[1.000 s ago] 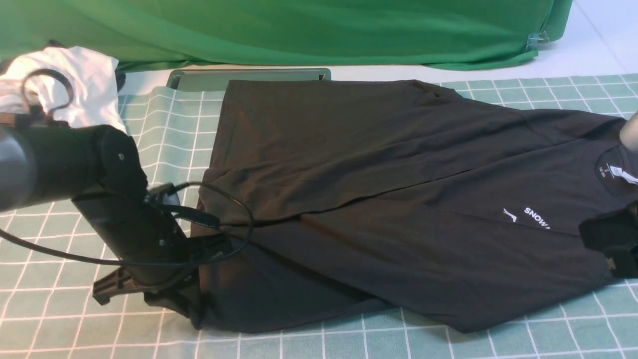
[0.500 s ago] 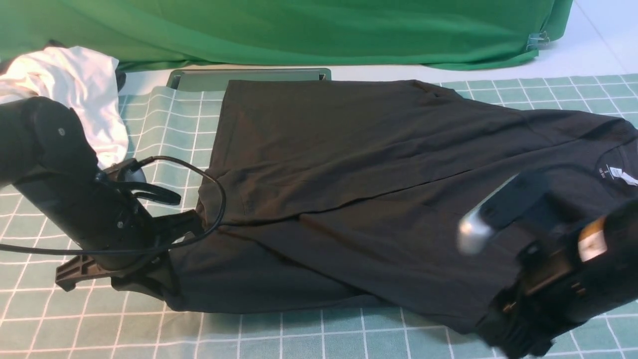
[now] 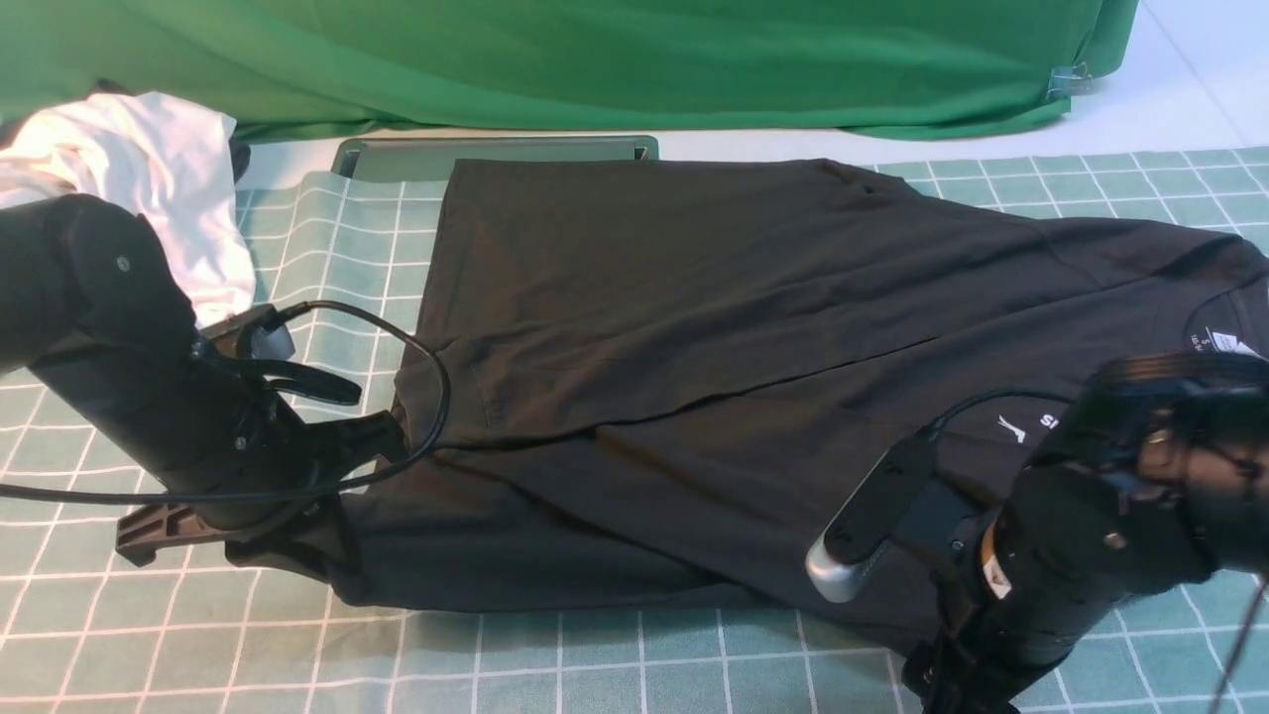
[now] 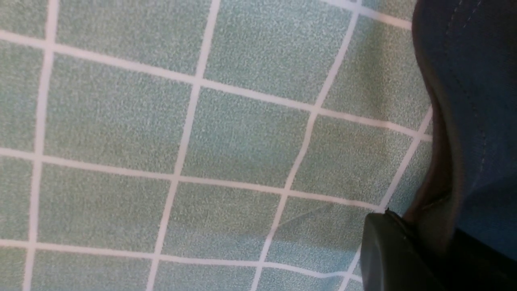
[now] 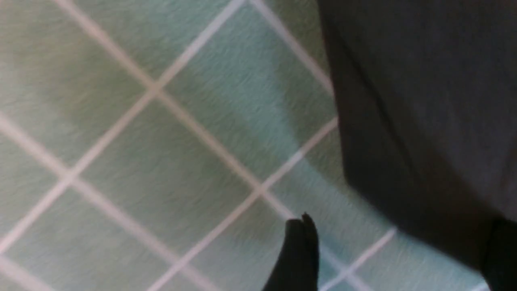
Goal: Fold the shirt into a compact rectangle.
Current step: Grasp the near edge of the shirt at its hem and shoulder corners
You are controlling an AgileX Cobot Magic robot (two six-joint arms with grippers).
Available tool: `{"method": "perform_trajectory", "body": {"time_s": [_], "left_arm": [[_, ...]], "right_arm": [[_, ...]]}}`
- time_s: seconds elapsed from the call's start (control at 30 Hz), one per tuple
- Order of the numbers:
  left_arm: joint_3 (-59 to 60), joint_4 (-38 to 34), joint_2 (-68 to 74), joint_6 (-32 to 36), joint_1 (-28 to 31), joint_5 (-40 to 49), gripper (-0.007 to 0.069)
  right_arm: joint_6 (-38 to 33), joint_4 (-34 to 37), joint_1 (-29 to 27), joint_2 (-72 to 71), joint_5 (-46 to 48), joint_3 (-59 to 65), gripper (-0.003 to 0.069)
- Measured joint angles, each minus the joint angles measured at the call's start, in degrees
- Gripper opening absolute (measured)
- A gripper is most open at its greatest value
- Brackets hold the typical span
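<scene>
Pinching shirt point(image 3: 694, 327) hem, left tool point(image 3: 289, 560) borders bare tablecloth point(image 3: 595, 664).

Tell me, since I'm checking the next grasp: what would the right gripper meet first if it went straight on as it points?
Probably the near edge of the shirt: the right gripper points down, jaws open, one fingertip over the checked tablecloth, the other over black fabric. Its height above them is unclear.
</scene>
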Motion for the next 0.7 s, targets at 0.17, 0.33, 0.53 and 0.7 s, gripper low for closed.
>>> {"method": "perform_trajectory", "body": {"time_s": [0.17,0.33,0.53,0.7], "left_arm": [[0.1,-0.1,0.0,0.3,0.0,0.0,0.0022],[0.1,-0.2,0.0,0.3,0.0,-0.1,0.0022],[0.1,-0.2,0.0,0.3,0.0,-0.1,0.0022],[0.1,-0.2,0.0,0.7,0.0,-0.1,0.0022]], "right_arm": [[5.4,-6.8,0.3,2.3,-0.3,-0.6,0.0584],[7.1,-10.0,0.3,2.3,-1.4,-0.7,0.0582],[5.8,-11.6,0.3,2.9,-4.9,-0.7,0.0405],[4.8,-12.6,0.3,3.2,-5.3,-0.7,0.0111]]}}
